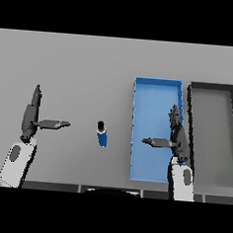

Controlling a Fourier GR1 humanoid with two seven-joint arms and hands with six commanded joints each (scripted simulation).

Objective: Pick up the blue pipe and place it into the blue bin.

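Note:
A short blue pipe (102, 134) with a dark top end stands on the grey table, between my two hands. The blue bin (155, 94) lies just right of it, long and shallow, with nothing inside. My right hand (177, 135) hovers over the bin's right side, fingers straight and thumb pointing left toward the pipe, holding nothing. My left hand (30, 115) is at the left, fingers straight and pointing away from me, thumb stretched right toward the pipe. Neither hand touches the pipe.
A dark grey bin (214, 88) stands right beside the blue bin, at the table's right side. The grey table (77, 71) stretches bare behind and left of the pipe.

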